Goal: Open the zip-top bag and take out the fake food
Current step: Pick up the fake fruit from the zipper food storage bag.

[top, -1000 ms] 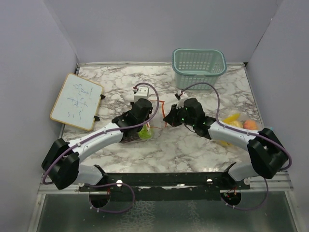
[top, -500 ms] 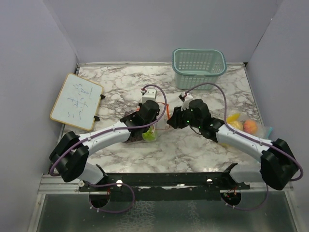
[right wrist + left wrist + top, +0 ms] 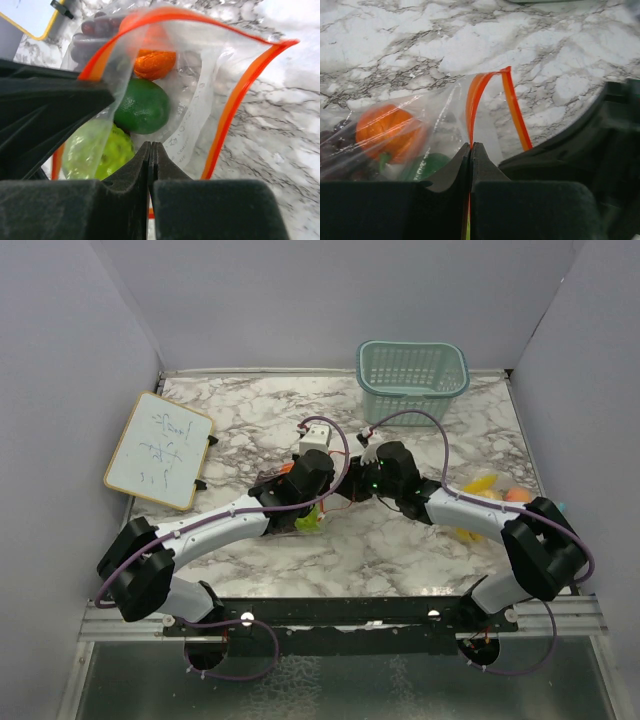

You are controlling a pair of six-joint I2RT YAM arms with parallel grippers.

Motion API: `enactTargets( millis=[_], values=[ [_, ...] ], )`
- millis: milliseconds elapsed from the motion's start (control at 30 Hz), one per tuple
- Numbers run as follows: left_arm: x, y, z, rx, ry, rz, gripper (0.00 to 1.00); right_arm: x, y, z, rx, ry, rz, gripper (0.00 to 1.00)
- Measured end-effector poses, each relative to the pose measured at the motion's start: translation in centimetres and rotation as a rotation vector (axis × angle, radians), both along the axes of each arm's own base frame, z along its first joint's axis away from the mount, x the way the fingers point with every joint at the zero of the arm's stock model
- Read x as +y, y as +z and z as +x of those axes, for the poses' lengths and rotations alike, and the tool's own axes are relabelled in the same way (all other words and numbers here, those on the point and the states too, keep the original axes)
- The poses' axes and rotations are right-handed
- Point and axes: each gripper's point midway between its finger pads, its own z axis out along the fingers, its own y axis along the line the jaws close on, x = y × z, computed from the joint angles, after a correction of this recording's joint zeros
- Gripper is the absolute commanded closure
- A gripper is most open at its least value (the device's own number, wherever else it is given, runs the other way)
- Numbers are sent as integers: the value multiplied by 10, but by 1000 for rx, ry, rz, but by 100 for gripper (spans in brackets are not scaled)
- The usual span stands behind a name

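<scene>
At the left edge of the table (image 3: 400, 545) a whiteboard (image 3: 158, 450) is propped, well apart from the work. The left gripper (image 3: 470, 150) is seen with its jaws pressed together on the orange zip strip (image 3: 516, 107) of the zip-top bag (image 3: 200, 95), which lies mid-table between the two arms. The bag is judged thin, limp and slippery. It is best taken by the stiffer zip strip, since film alone may slide out of a pinch. Its mouth is held gaping, and inside are seen a grape bunch (image 3: 82, 42), an orange (image 3: 155, 62), a lime (image 3: 142, 105) and a light green piece (image 3: 97, 150), all judged light, hard and apt to roll. The right gripper (image 3: 150, 147) is closed, apparently on nothing, its tips in the mouth of the bag. Further right, fruits (image 3: 490, 488) lie beside the right arm, in another clear bag. Bare marble is seen in front of the bag for tipping. Any sweep is bounded by the basket (image 3: 412, 370) at the far edge and by the side walls.
</scene>
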Motion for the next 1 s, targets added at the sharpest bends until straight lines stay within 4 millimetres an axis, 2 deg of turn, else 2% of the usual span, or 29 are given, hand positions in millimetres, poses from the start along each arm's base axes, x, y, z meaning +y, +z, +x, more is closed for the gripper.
enactTargets(
  millis=[100,200,300,467,600,733,833,1000],
  values=[
    [-10,16,-7,-23,-30,-29,100,10,-9,-1,25,29,34,98],
    [-20,32,-12,-47,-54,-59,100,21,-9,-7,28,79,103,97],
    [-25,38,-15,-55,-66,-70,100,30,-7,-14,32,131,171,85],
    [-26,38,-15,-56,-65,-67,100,41,-4,-25,48,202,254,55],
    [-23,38,-14,-63,-49,-60,100,44,2,-32,43,244,297,33],
    [-18,38,-11,-72,-30,-45,100,42,-1,-34,50,266,299,11],
    [-16,35,-12,-66,-28,-27,100,42,-11,-35,65,292,285,5],
    [-12,26,-16,-43,-30,0,100,43,-25,-38,88,327,266,2]
  ],
)
